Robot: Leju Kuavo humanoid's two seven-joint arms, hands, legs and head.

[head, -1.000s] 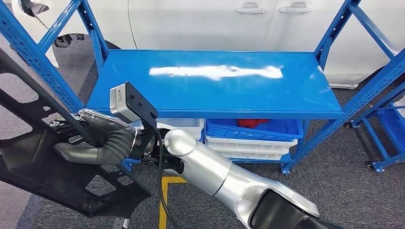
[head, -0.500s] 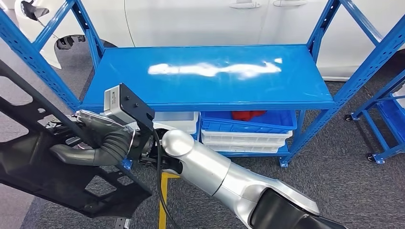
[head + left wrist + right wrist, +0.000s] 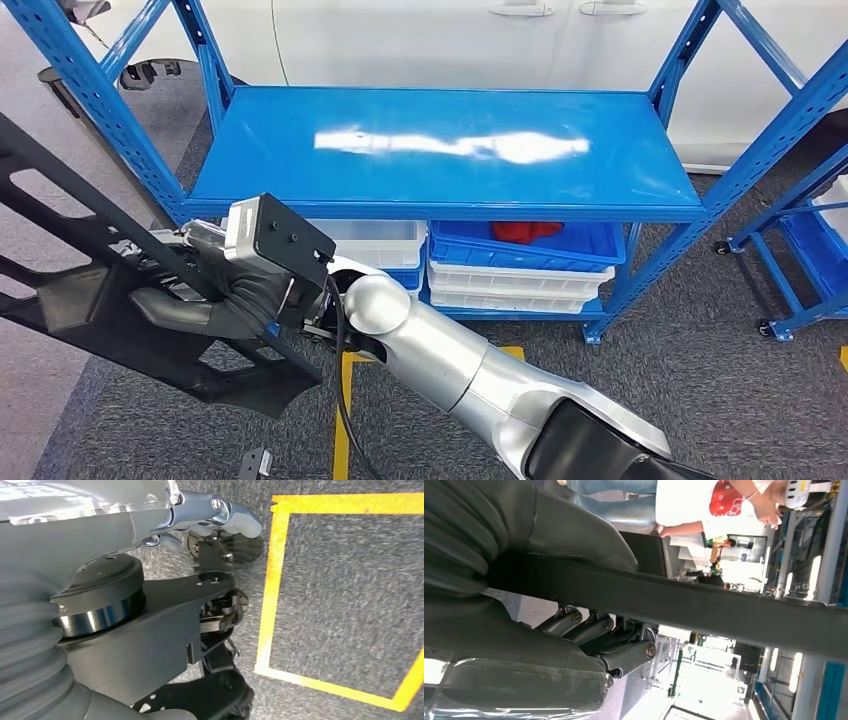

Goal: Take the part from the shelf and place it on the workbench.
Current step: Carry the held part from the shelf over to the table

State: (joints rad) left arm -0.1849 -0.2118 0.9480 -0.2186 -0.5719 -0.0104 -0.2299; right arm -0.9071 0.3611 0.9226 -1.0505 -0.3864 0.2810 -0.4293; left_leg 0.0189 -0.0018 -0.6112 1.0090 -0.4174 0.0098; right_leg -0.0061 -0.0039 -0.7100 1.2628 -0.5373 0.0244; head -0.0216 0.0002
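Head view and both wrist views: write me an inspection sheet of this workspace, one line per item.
Surface: blue shelf, its top board bare and glossy; workbench nothing seen.
Job's things: large black part, off the shelf, carried low over the grey carpet.
Clutter: stacked bins on the lower shelf level, one holding a red item.
Hands: right hand grips a bar of the part; left hand is empty, away from the part.
Cables: black cable hanging by the right wrist.
Surroundings: white car behind the shelf, yellow floor tape, a person nearby.
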